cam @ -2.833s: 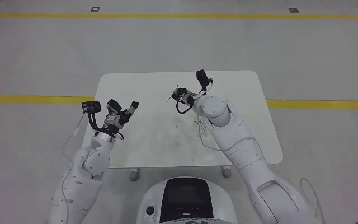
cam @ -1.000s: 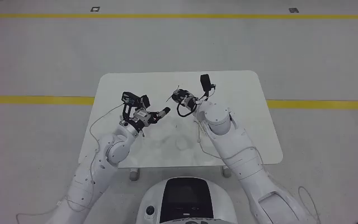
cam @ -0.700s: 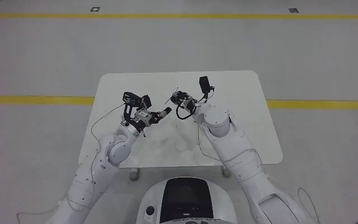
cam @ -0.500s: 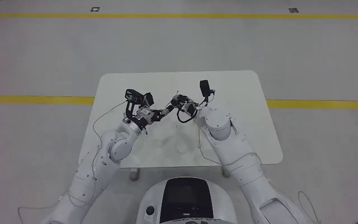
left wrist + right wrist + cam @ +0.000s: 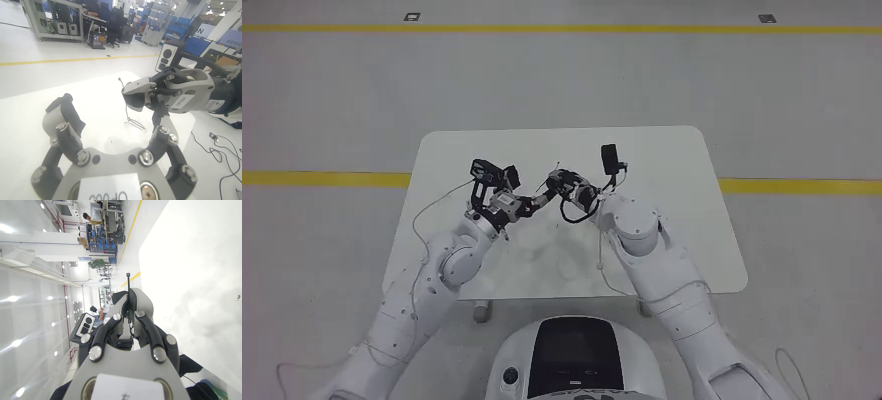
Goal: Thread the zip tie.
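Zip tie (image 5: 128, 289) clamped in right gripper (image 5: 553, 183), jaws closed on it, held above middle of table (image 5: 672, 170). Left gripper (image 5: 111, 111) swung in from table's left edge. Now wide open, empty, just beside tie. Guessing grab comes next; nothing threaded yet.

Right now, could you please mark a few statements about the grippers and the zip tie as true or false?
1. The right gripper is shut on the zip tie. True.
2. The left gripper is shut. False: its fingers stand wide apart.
3. The zip tie lies flat on the table. False: the right gripper holds it above the table.
4. The zip tie's head pokes out past the right gripper's fingertips. True.
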